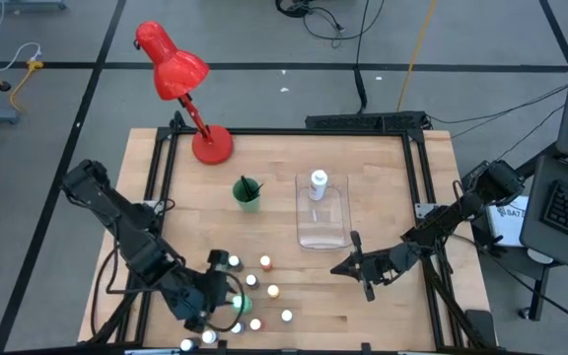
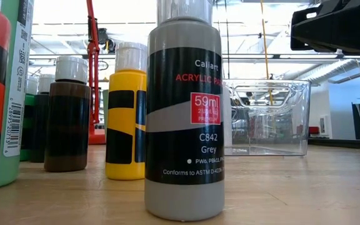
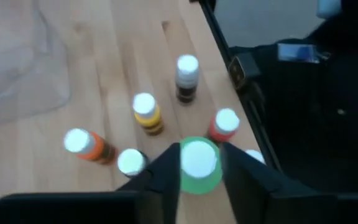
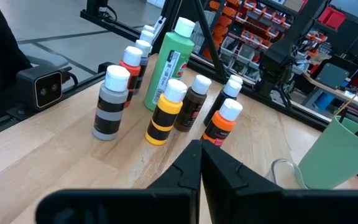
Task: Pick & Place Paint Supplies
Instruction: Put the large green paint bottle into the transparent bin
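Several small white-capped paint bottles (image 1: 264, 291) stand on their bases in a cluster at the table's near edge: grey (image 4: 111, 102), yellow (image 4: 165, 112), brown (image 4: 193, 102), orange (image 4: 222, 123). A taller green bottle (image 3: 197, 165) stands among them, with my left gripper (image 3: 201, 177) partly open above it. My right gripper (image 1: 348, 264) is shut and holds nothing; it hovers to the right of the cluster, near the clear bin (image 1: 323, 212). One white-capped bottle (image 1: 318, 183) stands in that bin. A green cup (image 1: 248, 193) holds dark brushes. My left gripper is above the green bottle's white cap (image 3: 199, 157), with a gap between its two fingers (image 3: 166, 177). The fingers come from above, slanting from the table's left. The bottle stands about upright, and its base (image 4: 151, 104) seems to rest on the table.
A red desk lamp (image 1: 180, 79) stands at the far left of the table. The clear bin sits mid-table, with the green cup to its left. Black frame rails (image 1: 417, 197) run along the table's sides. Bare wood lies between the cluster and the bin.
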Controlling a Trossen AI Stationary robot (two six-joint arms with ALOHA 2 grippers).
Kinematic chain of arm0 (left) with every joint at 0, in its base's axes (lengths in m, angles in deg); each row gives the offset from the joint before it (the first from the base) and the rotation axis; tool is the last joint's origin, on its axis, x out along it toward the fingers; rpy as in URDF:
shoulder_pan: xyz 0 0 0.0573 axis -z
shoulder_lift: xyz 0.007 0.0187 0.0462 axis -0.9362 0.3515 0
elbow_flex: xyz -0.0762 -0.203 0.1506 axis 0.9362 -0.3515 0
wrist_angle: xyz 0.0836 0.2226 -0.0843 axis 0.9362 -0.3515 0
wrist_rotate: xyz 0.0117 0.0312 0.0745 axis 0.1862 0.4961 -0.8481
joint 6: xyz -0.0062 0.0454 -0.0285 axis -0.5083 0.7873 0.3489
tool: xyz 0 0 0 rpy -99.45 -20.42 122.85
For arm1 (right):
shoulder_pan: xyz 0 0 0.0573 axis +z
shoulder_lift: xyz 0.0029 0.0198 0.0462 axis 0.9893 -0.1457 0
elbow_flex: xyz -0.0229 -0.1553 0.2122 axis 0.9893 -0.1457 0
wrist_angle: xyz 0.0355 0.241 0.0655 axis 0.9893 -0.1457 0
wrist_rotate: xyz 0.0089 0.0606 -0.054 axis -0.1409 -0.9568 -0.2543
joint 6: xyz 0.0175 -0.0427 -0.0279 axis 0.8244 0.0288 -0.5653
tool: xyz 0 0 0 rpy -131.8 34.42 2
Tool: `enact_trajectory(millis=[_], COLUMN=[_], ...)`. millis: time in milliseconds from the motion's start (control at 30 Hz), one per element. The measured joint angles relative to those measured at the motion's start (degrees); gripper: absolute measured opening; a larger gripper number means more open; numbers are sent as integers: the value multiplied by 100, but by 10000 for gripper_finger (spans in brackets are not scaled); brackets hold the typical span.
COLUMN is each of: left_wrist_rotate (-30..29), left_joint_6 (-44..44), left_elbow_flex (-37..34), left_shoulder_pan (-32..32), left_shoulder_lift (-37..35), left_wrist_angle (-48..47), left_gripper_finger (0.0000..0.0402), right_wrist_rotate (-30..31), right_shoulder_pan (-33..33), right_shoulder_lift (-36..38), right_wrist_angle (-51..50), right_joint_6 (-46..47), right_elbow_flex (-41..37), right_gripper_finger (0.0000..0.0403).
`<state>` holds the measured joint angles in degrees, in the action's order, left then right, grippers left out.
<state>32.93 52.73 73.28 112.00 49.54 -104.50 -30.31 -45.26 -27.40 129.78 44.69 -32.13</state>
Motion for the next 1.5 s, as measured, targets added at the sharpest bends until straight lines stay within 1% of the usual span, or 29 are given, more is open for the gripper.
enact_trajectory(millis=[67,200,367,467,533,633,833,1200,1367,1433,1500], left_wrist_rotate=[132,181,627,866,877,820,706,695,705,740,861], left_joint_6=[-3,100,232,376,500,545,594,580,491,493,492], left_elbow_flex=[-65,-181,-467,-711,-852,-1009,-1250,-1279,-1279,-1279,-1279], left_shoulder_pan=[-34,-72,-177,-219,-217,-216,-286,-379,-379,-379,-379], left_shoulder_lift=[0,-2,-4,-2,-2,-2,-2,-2,-2,-2,-2], left_wrist_angle=[10,43,254,667,966,1129,1374,1569,1490,1499,1530], left_gripper_finger=[153,223,294,322,334,341,325,257,208,179,143], right_wrist_rotate=[-2,0,0,0,0,0,0,0,0,0,0], right_shoulder_pan=[0,0,0,0,0,0,0,0,0,0,0], right_shoulder_lift=[0,0,0,0,0,0,0,0,0,0,0], right_wrist_angle=[-2,-8,-19,-20,-20,-20,-21,-22,-24,-24,-24], right_joint_6=[7,66,76,87,90,90,90,90,90,90,90], right_elbow_flex=[0,0,0,0,1,0,1,0,0,0,1], right_gripper_finger=[4,4,4,4,4,4,4,4,4,4,4])
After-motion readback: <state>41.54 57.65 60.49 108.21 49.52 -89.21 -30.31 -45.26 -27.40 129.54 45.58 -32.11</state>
